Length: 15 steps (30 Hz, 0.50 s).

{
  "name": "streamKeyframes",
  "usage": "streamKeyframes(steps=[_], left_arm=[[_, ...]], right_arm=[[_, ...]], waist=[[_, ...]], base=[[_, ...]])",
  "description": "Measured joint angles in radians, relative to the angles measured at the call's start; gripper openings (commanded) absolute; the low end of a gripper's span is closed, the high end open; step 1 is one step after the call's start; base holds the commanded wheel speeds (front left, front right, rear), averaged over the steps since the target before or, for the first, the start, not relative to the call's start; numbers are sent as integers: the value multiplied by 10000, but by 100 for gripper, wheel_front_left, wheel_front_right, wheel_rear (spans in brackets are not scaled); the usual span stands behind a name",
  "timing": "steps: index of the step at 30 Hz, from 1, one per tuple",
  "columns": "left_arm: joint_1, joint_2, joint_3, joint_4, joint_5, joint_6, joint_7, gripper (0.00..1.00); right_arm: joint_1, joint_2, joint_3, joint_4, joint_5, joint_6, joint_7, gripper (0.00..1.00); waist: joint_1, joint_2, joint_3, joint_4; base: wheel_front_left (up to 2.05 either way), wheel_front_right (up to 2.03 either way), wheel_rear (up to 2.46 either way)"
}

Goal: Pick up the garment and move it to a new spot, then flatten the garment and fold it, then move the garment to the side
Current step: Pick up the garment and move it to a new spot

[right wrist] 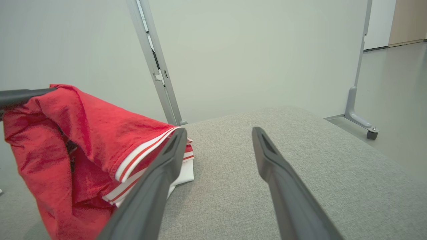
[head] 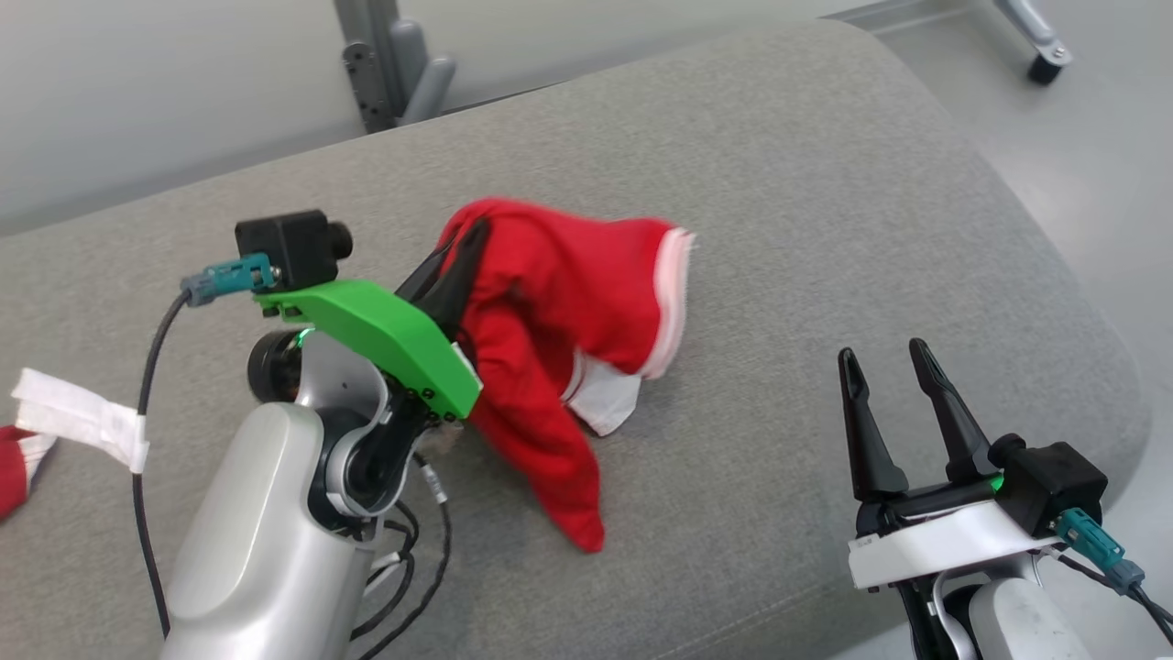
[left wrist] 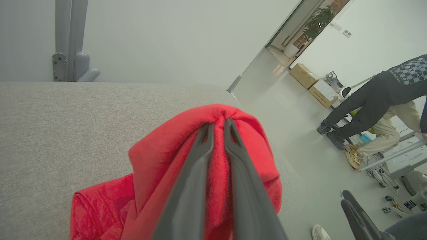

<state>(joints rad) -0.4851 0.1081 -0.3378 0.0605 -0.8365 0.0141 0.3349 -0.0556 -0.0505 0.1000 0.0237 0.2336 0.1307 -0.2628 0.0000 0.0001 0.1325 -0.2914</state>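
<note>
Here the left gripper (head: 475,236) has its fingers pressed narrow on a fold of the red garment (head: 559,284) and holds it lifted over the grey bench (head: 779,183), while the lower end of the cloth trails on the padding near the middle. The right gripper (head: 884,357) stands well apart at the near right, its fingers wide and holding nothing. The risk, as it seems, is that the pinch takes only a thin bunch of cloth, so the garment could slip out during the carry, or the trailing end could drag and twist it more. The left wrist view shows the cloth squeezed between the tips and a person (left wrist: 377,100) in the room behind. The right wrist view shows instead the white striped hem (right wrist: 146,156) hanging above the bench.
</note>
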Motion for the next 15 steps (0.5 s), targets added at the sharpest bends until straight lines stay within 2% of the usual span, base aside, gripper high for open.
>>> streamKeyframes(steps=[1, 4, 9, 11, 13, 15], left_arm=[[-122, 81, 29, 1212, 359, -46, -382, 0], [-342, 280, -15, 3106, 899, -92, -1007, 0], [-512, 431, 13, 5340, 1191, -244, -1931, 2], [-558, 393, 4, 5835, 1191, -410, -2178, 33], [-628, 380, 29, 6151, 1189, -610, -2523, 100], [-649, 360, 46, 6305, 1074, -859, -2767, 100]], right_arm=[[2, 4, 63, 0, 29, 0, 0, 100], [18, -2, 119, 21, 125, -2, 0, 100], [58, 4, 184, 23, 205, 0, 0, 100], [108, 0, 92, 19, 234, 0, 0, 100], [139, 0, 38, 35, 232, -2, 0, 100], [137, 6, 10, 40, 222, 0, 0, 100]], waist=[[0, 0, 19, -230], [0, 0, 80, -486], [0, 0, 280, -658], [0, 0, 345, -617], [0, 0, 376, -515], [0, 0, 380, -387]], base=[[0, 0, 0], [0, 0, 0], [0, 0, 0], [0, 0, 0], [0, 0, 0], [0, 0, 0]])
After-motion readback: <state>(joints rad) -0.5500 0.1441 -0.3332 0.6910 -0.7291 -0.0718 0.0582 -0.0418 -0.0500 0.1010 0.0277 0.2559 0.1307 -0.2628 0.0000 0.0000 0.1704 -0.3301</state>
